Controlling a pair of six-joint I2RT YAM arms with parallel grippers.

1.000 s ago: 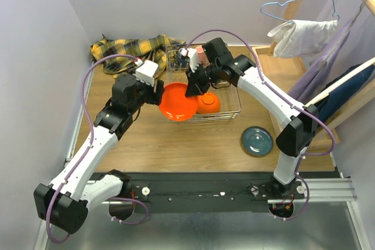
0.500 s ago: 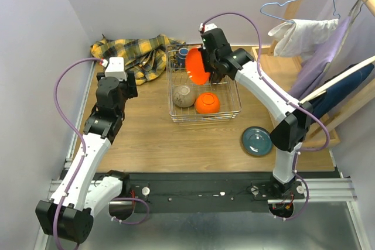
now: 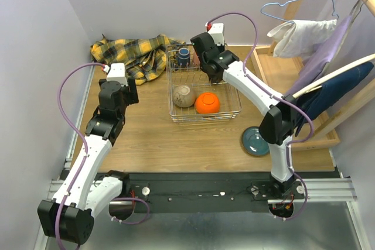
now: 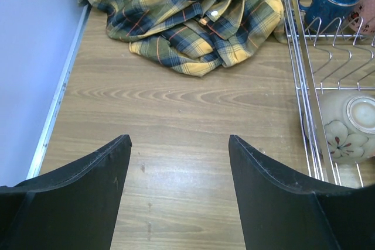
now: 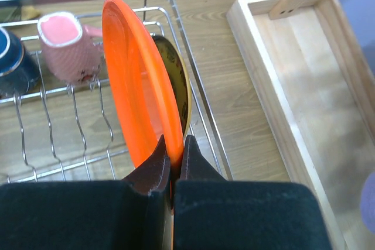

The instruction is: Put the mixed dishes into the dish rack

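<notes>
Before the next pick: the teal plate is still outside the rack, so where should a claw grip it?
Probably its rim, from above. The teal plate lies flat on the table, so one finger goes inside the raised lip, one outside. Its left edge, facing the dish rack, looks freest; the right arm overhangs the far-right edge.

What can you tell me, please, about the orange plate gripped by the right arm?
The round glossy orange plate looks like smooth plastic or glazed ceramic, plain and unmarked. It stands on edge, nearly upright, inside the silver wire-mesh dish rack near its right side. The right gripper pinches its lower rim between black fingers, which hide its lowest part. A yellow patterned plate stands close behind it; whether they touch is unclear.
</notes>
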